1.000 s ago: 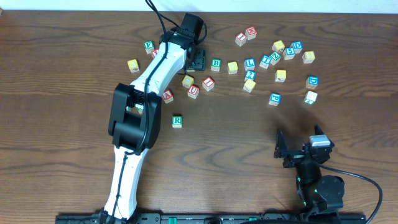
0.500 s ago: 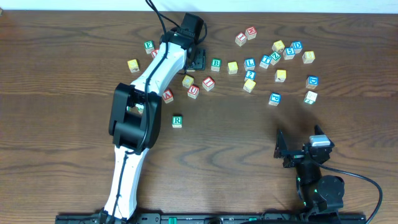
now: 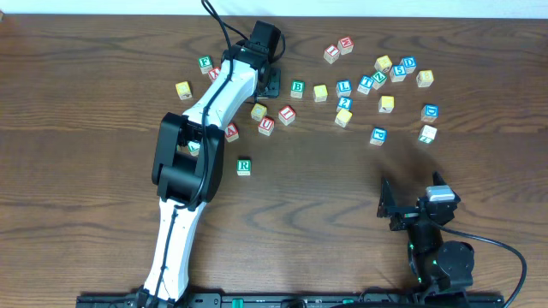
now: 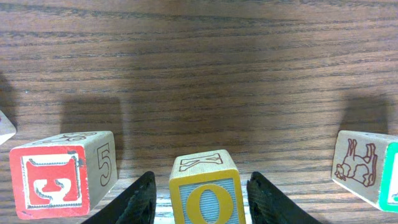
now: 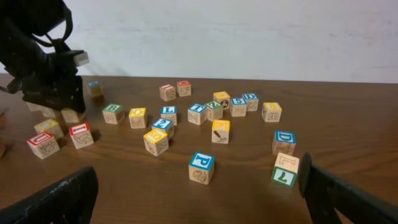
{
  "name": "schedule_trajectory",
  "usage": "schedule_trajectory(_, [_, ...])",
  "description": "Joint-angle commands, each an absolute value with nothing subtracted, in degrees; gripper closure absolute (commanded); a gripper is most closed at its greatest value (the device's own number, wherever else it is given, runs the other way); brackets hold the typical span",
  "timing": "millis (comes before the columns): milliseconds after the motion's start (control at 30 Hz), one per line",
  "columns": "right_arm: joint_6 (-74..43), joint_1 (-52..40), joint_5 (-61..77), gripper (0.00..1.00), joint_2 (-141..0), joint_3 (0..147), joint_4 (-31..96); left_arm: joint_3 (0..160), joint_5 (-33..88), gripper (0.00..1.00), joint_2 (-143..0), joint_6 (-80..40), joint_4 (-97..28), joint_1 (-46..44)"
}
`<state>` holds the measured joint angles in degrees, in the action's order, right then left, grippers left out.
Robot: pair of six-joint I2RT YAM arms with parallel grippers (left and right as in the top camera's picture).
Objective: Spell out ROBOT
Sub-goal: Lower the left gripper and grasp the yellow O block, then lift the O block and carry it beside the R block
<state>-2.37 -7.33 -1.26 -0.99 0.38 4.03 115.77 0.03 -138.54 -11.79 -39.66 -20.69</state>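
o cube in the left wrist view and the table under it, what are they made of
O cube: pale, bare-looking wood, grain visible on its top face; front printed matte, pale O on yellow. Table: dark brown wood grain with a slight sheen; solid wood or laminate, cannot tell.

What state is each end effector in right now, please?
Left end effector: open, straddling the O block, not clearly gripping.
Right end effector: open, empty.

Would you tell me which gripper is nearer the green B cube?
Left. The left gripper is just beside the green B cube; the right gripper is far off, back near its base.
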Motion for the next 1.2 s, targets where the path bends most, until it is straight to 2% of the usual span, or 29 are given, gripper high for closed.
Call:
schedule_trajectory(0, [-2.7,-6.8,-1.3,0.01,-0.7,0.3,4.3,115.6,-0.6,0.55,-139.3,-11.6,-40.0,-20.6])
schedule_trajectory(467, [-2.7,-6.8,-1.3,0.01,-0.7,0.3,4.3,115.6,-0.6,0.72,-139.3,-11.6,-40.8,-20.6])
schedule_trajectory(833, [-2.7,-6.8,-1.3,0.01,-0.7,0.3,4.3,115.6,-0.7,0.81,-139.3,-11.6,-41.9,-20.6])
schedule_trajectory(900, [-2.7,-6.8,-1.3,0.01,-0.7,0.3,4.3,115.6,-0.7,0.87,-139.3,-11.6,-41.9,-20.6])
schedule_trajectory(1167, [-2.7,-6.8,-1.3,0.01,-0.7,0.3,4.3,117.2,-0.7,0.87,-136.4,-11.0,-45.0,-20.6])
